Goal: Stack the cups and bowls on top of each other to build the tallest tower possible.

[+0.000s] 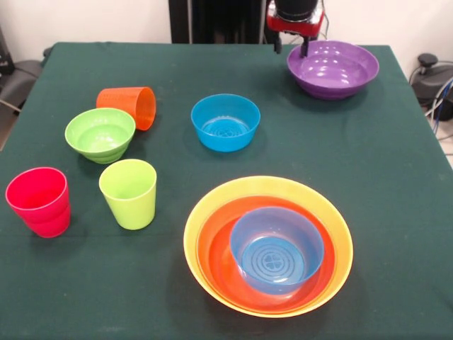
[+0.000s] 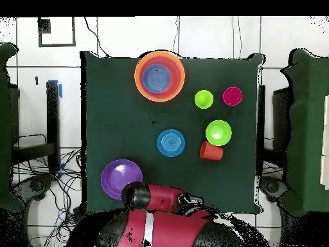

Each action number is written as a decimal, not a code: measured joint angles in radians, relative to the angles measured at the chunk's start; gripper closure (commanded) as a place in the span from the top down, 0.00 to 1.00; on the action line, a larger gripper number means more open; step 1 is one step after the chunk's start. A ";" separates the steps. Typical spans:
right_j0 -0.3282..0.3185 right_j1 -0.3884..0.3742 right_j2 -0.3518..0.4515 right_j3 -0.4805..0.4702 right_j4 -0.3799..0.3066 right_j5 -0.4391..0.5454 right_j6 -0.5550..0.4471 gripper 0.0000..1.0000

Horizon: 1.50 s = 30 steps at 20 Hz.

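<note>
The claw (image 1: 296, 44) is hanging at the table's robot-side edge, right over the rim of the purple bowl (image 1: 334, 69). One dark finger is dipping down at the bowl's nearer-to-robot rim and another is showing just beside it, outside the wall; they appear to be standing fully apart and astride the rim, so they are not pinching it. In the overhead view the arm's head is covering that same rim, with the purple bowl (image 2: 121, 178) lying just beyond it toward the table's middle.

So the relation that matters: the bowl's wall is sitting directly under the claw, and the bowl, being round, is offering no long axis, only its rim to pinch.

The base of the tower (image 1: 269, 244) is sitting well away, near the opposite edge: a yellow-orange bowl (image 1: 212, 212) holding a red-orange bowl (image 1: 216, 258), with a blue bowl (image 1: 276, 248) nested inside. A second blue bowl (image 1: 225, 122) is lying between the two, near the table's middle. The green bowl (image 1: 100, 134), tipped orange cup (image 1: 129, 106), lime cup (image 1: 129, 193) and red cup (image 1: 39, 201) are grouped toward the other side edge.
</note>
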 measured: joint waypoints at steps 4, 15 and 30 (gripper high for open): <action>0.000 0.019 0.000 0.000 -0.010 -0.004 0.000 0.00; -0.015 -0.015 0.012 0.001 -0.013 -0.003 0.000 0.00; -0.042 -0.193 0.024 0.001 -0.014 0.106 0.000 0.00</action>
